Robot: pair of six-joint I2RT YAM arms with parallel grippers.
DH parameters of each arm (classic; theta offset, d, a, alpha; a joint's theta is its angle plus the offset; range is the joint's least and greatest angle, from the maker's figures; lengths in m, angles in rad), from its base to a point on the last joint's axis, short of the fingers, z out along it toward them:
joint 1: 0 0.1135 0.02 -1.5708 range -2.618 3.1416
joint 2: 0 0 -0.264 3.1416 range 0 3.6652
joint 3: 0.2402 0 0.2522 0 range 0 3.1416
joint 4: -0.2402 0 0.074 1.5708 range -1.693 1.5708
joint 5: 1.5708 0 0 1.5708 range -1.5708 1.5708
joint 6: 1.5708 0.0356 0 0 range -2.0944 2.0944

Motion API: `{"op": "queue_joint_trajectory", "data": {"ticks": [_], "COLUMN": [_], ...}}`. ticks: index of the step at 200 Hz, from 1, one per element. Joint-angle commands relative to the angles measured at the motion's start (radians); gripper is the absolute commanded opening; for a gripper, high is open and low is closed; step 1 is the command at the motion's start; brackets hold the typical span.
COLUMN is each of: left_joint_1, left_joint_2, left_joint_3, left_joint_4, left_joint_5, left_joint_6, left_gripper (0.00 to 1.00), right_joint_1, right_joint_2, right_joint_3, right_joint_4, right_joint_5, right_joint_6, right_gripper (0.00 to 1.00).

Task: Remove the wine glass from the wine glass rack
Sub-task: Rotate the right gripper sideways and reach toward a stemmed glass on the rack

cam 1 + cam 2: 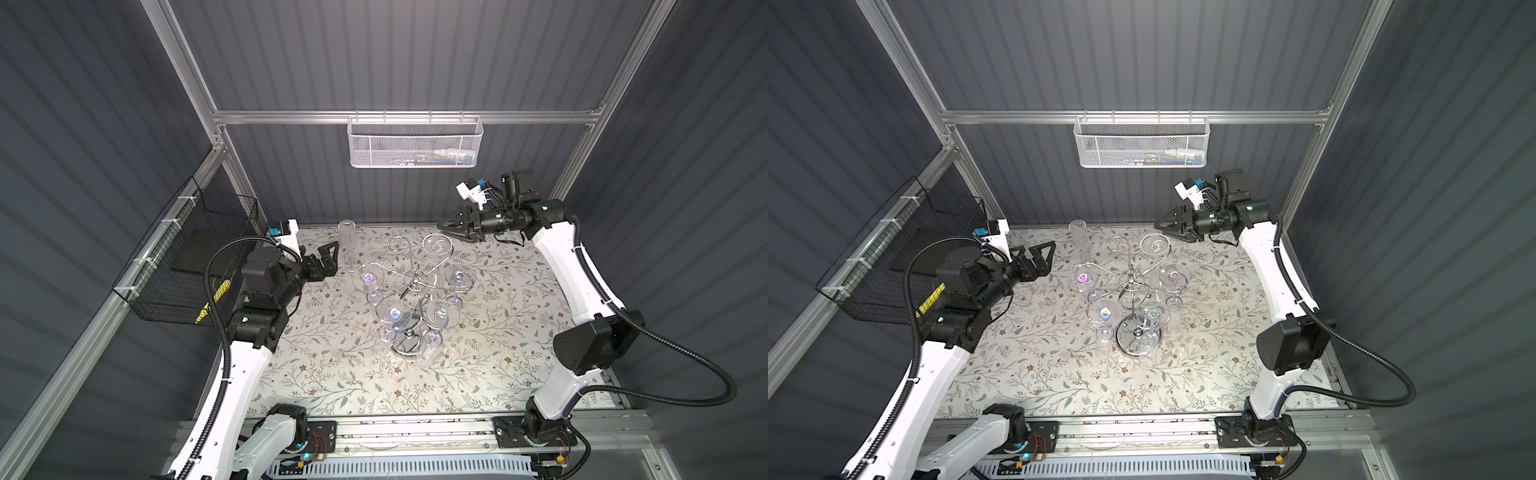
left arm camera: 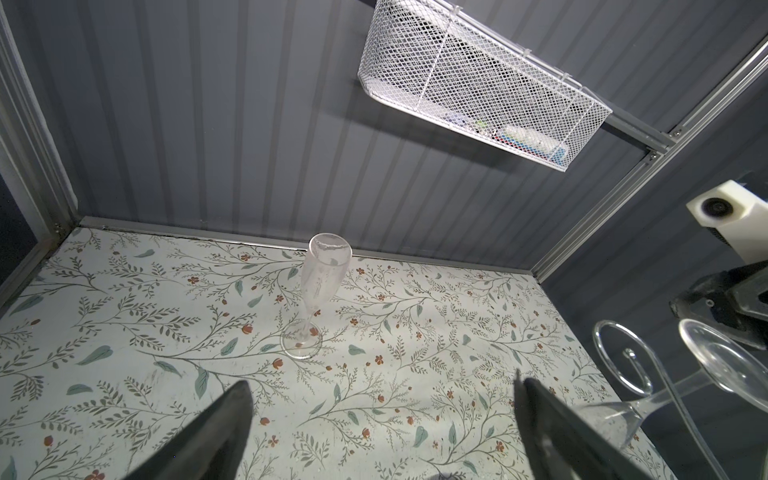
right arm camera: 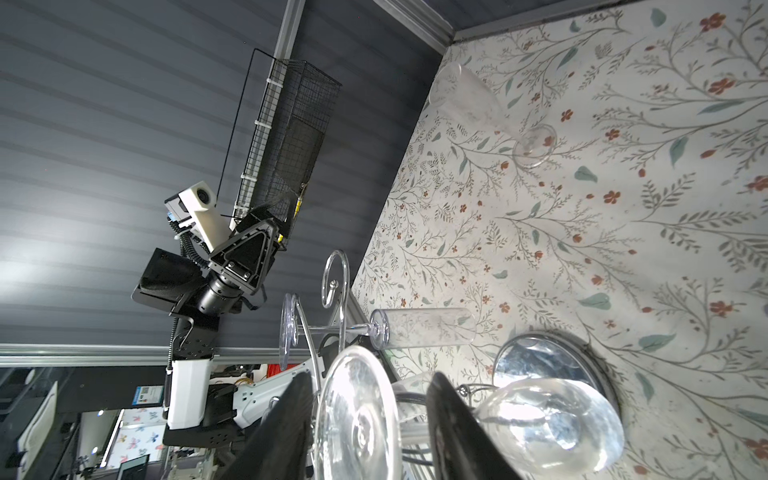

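Though top views vague, wrist cam: R claw (image 3: 372, 376) straddles wine glass (image 3: 357, 432).

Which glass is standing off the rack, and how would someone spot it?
On the floral table, look left of the chrome wine glass rack, near the back wall. The tall narrow flute stands upright there alone; every other glass hangs upside down from the rack.

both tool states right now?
Left tool: open, empty.
Right tool: around the foot of a hanging wine glass; grip cannot be told.
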Motion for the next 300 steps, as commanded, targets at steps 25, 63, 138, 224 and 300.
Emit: {"op": "queue_joint_trajectory", "data": {"ticks": [25, 63, 138, 224, 300], "left_joint_1": [0.006, 0.008, 0.007, 0.007, 0.007], "left_joint_2": [-0.017, -0.022, -0.023, -0.020, -0.036], "left_joint_3": [-0.011, -0.015, -0.018, -0.017, -0.019], "left_joint_4": [-0.016, -0.016, -0.018, -0.016, -0.026], "left_joint_5": [0.031, 0.030, 0.027, 0.030, 0.034], "left_joint_6": [-0.028, -0.036, -0.040, -0.048, -0.052], "left_gripper": [0.99, 1.00, 0.99, 1.00, 1.00], "right_joint_1": [0.010, 0.030, 0.045, 0.045, 0.044], "right_joint_2": [0.034, 0.081, 0.114, 0.102, 0.094], "right_joint_3": [0.042, 0.105, 0.148, 0.148, 0.152], "right_joint_4": [-0.053, -0.133, -0.210, -0.239, -0.194], "right_joint_5": [-0.092, -0.107, -0.085, -0.048, -0.039], "right_joint_6": [-0.029, -0.077, -0.116, -0.126, -0.085], "right_gripper": [0.42, 0.37, 0.27, 0.15, 0.14]}}
